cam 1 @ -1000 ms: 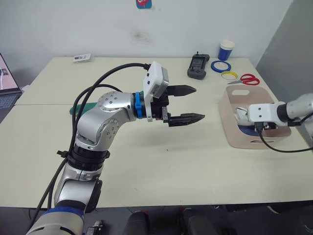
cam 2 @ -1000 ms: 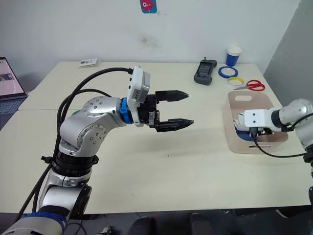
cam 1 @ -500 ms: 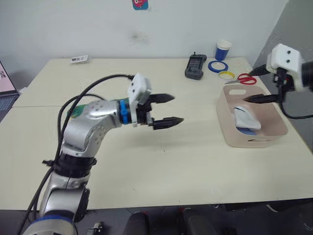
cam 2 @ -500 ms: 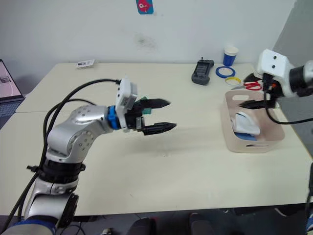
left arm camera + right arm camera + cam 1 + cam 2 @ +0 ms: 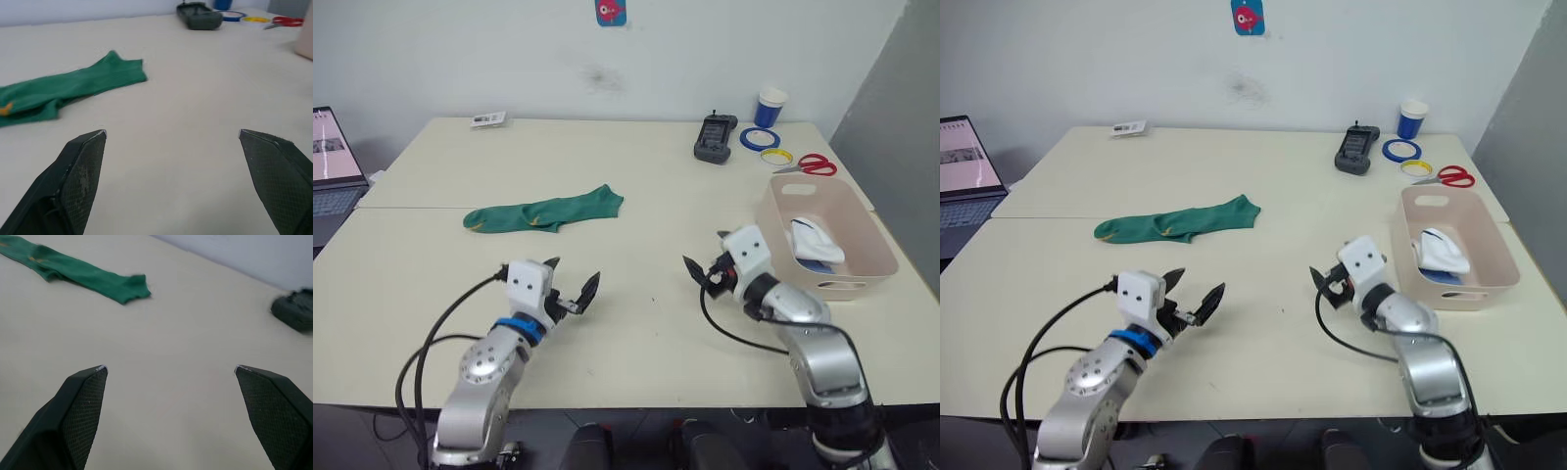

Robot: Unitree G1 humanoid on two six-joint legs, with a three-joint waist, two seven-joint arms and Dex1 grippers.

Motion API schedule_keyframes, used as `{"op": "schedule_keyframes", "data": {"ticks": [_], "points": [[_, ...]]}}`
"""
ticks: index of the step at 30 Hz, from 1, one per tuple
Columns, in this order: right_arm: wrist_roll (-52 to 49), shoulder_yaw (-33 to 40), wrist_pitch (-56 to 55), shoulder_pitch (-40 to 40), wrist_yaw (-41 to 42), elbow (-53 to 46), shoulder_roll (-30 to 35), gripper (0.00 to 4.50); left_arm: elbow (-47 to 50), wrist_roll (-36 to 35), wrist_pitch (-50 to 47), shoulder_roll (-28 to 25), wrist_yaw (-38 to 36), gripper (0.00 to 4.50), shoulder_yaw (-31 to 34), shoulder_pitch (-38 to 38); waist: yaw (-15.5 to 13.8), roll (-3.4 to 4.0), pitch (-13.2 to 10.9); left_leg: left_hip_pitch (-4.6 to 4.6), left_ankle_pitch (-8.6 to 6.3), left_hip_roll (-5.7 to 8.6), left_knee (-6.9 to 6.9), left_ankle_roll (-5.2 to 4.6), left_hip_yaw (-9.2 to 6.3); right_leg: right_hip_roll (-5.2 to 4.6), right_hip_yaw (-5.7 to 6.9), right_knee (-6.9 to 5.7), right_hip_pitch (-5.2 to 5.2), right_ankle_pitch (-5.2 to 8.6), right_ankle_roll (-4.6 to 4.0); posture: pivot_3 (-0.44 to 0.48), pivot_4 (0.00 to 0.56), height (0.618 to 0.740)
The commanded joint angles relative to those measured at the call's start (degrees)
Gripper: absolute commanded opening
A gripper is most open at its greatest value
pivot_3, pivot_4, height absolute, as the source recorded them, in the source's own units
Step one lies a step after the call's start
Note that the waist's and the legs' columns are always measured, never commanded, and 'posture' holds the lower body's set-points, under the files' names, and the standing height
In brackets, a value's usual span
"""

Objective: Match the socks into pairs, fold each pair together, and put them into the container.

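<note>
Left gripper [image 5: 570, 291]: spread wide, nothing between the fingers, low over the near left of the table [image 5: 646, 196]. Right gripper [image 5: 697, 275]: likewise parted and empty in the right wrist view, low over the near middle, pointing left.

Green socks [image 5: 545, 211]: flat on the table, left of centre, far side of the left gripper and well apart from both grippers. Apparently two laid together, one upon the other, though the count is hard to tell from these views; a small yellow mark at the left end. Soft, light, limp fabric by the look of it: likely to droop and bunch when lifted, no risk of breakage, some risk of one layer slipping off the other. Best taken near the middle of the length, pinching through both layers, or at the squared cuff end on the right for folding over.

Container [image 5: 872, 238]: pale pink, at the right edge of the table, just right of the right gripper. Inside, a white bundle [image 5: 817, 240] resting on something blue [image 5: 815, 265]; probably the white and blue pairs, already stowed.

Counted: one container, one green pair outstanding.

Beyond, at the far right: one cup [image 5: 768, 105], two tape rolls [image 5: 764, 144], one pair of red scissors [image 5: 807, 164], one dark handset [image 5: 714, 138]. A laptop [image 5: 335, 166] at the far left edge.
</note>
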State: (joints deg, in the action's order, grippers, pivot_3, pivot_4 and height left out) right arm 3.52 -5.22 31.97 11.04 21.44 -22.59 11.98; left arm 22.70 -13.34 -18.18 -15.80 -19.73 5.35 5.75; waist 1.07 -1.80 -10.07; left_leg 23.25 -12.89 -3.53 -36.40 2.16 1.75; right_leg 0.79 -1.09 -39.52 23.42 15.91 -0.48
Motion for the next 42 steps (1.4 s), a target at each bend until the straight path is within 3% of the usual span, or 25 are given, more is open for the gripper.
{"op": "schedule_keyframes", "data": {"ticks": [1,11,23,26,31,34,38,42], "points": [[1.5,-0.5,-4.7,-4.3,-2.8,-2.1,0.5,4.47,1.8,1.6,3.1,-0.1,0.6,4.50,0.4,4.4,0.4,-0.02,0.0,-0.04,0.00,-0.01,0.03,0.00,0.00,0.03,0.01,0.00,-0.02,0.01,-0.01,0.000,0.150,0.740],[3.3,-4.7,-9.8,-6.0,-6.4,2.2,-1.5,4.47,-0.1,-0.7,4.5,1.6,2.2,4.50,4.0,6.0,0.8,-0.29,0.2,-0.33,0.00,-0.01,0.32,-0.01,0.06,0.28,0.08,0.03,-0.16,0.07,-0.16,0.000,0.150,0.740],[2.1,-2.7,-17.1,-4.0,-8.7,11.3,-1.5,4.47,2.5,-1.8,3.1,0.5,3.0,4.50,6.3,7.5,0.8,-0.34,0.2,-0.30,-0.01,-0.06,0.35,-0.02,0.07,0.24,0.06,0.12,-0.16,0.07,-0.16,0.000,0.150,0.740],[0.9,-2.7,-19.4,-4.3,-5.8,11.8,0.0,4.47,2.4,-2.1,2.5,0.9,3.7,4.50,6.7,6.6,0.8,-0.34,0.2,-0.31,-0.01,-0.05,0.35,-0.02,0.07,0.23,0.07,0.11,-0.17,0.07,-0.16,0.000,0.150,0.740],[-7.3,-5.7,-15.3,2.8,9.7,8.0,4.4,4.47,-3.3,-6.4,0.9,-4.6,1.6,4.50,15.3,1.8,0.9,-0.36,0.2,-0.34,-0.01,-0.03,0.34,-0.02,0.04,0.38,0.09,0.09,-0.16,0.05,-0.18,0.000,0.150,0.740],[-9.5,-7.1,-11.6,8.5,14.7,7.1,6.8,4.47,-9.1,-7.7,-0.7,-8.8,0.0,4.50,17.8,-3.0,0.8,-0.36,0.2,-0.36,-0.01,-0.07,0.35,-0.02,-0.01,0.51,0.16,0.07,-0.17,0.05,-0.19,0.000,0.150,0.740],[-11.8,-7.7,-6.7,17.1,16.4,7.0,5.9,4.47,-22.5,-8.3,-4.0,-14.1,-2.3,4.50,17.6,-16.3,0.4,-0.47,0.2,-0.32,0.00,-0.09,0.33,-0.02,-0.07,0.58,0.29,0.02,-0.16,0.05,-0.22,0.000,0.150,0.740],[-11.5,-6.9,-5.3,20.6,13.5,7.6,3.9,4.47,-36.7,-6.8,-4.6,-15.8,-4.4,4.50,15.4,-29.3,0.1,-0.56,0.3,-0.24,0.00,-0.05,0.33,-0.01,-0.01,0.47,0.23,0.18,-0.19,0.05,-0.21,0.000,0.150,0.740]]}}
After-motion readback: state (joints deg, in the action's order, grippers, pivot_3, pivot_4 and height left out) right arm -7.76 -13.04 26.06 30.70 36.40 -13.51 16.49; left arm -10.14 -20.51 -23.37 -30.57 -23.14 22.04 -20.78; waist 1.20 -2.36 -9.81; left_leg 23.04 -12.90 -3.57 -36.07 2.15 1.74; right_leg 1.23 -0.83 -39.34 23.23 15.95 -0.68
